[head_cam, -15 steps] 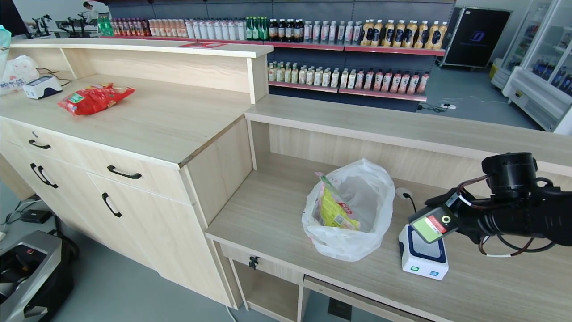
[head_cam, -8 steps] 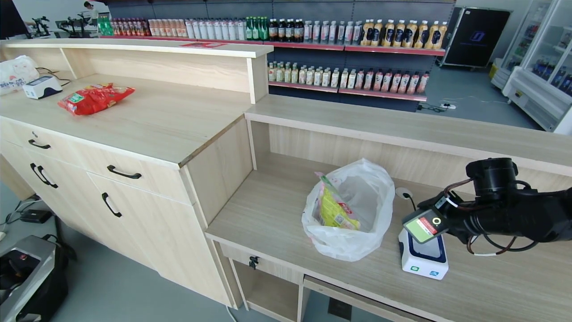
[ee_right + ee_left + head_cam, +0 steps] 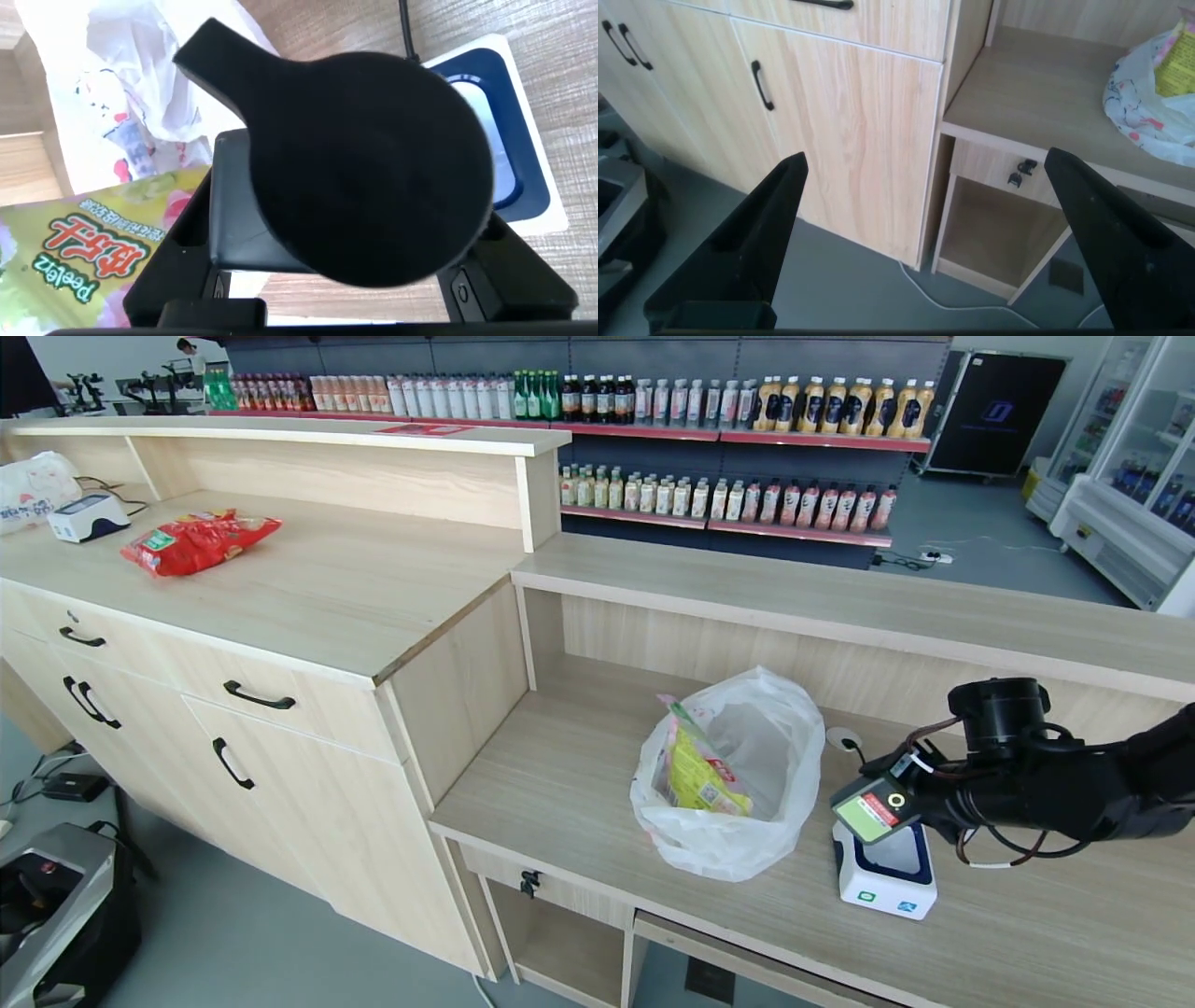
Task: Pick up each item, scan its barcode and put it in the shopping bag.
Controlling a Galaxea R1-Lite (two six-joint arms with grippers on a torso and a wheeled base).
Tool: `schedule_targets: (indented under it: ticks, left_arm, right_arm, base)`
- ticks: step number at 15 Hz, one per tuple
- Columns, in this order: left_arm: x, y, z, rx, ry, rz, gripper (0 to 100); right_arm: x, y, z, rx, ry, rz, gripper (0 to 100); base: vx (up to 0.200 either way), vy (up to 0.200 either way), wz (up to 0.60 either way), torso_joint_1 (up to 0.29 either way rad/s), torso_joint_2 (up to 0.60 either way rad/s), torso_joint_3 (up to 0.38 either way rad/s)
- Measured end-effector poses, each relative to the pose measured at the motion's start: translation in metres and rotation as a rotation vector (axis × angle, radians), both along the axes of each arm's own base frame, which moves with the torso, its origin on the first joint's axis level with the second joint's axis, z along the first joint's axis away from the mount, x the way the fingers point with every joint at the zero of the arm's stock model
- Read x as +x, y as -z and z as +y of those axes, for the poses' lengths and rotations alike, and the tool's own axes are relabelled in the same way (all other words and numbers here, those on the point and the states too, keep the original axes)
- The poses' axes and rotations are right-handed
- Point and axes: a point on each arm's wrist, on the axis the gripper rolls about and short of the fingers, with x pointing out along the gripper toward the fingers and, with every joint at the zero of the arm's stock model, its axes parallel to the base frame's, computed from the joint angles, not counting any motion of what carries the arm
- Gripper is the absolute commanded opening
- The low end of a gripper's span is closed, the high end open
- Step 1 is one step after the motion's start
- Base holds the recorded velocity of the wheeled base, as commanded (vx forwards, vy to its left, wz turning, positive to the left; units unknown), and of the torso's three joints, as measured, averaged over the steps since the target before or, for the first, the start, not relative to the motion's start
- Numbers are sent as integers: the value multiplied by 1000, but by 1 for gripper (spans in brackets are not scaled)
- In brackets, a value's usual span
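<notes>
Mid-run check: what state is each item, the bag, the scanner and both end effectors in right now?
White plastic shopping bag: open, yellow-green snack packet inside.
Small green-and-red labelled box: gripped, held over the white-and-blue barcode scanner.
Red snack packet: lying flat on the upper wooden counter.
Right end effector: shut on the box.
Left end effector: open, empty.

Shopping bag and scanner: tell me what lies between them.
In the head view, just a narrow strip of bare counter lies between the shopping bag and the scanner. The packet held by the right gripper hangs over the scanner, beside that gap.
</notes>
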Motion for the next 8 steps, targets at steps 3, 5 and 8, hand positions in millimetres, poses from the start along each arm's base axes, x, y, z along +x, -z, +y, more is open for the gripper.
schedule_targets:
  ticks: [3,5,8]
  left_arm:
    - [0,0,0,0,0,0,100]
    - [0,0,0,0,0,0,100]
    - [0,0,0,0,0,0,100]
  right_arm:
    - [4,9,1,-16,-17,13,0]
    - [5,13,1,-22,-22,20,0]
    - [6,16,1,-23,-22,29,0]
  base:
    - [0,0,0,0,0,0]
    - [0,0,0,0,0,0]
    - [0,0,0,0,0,0]
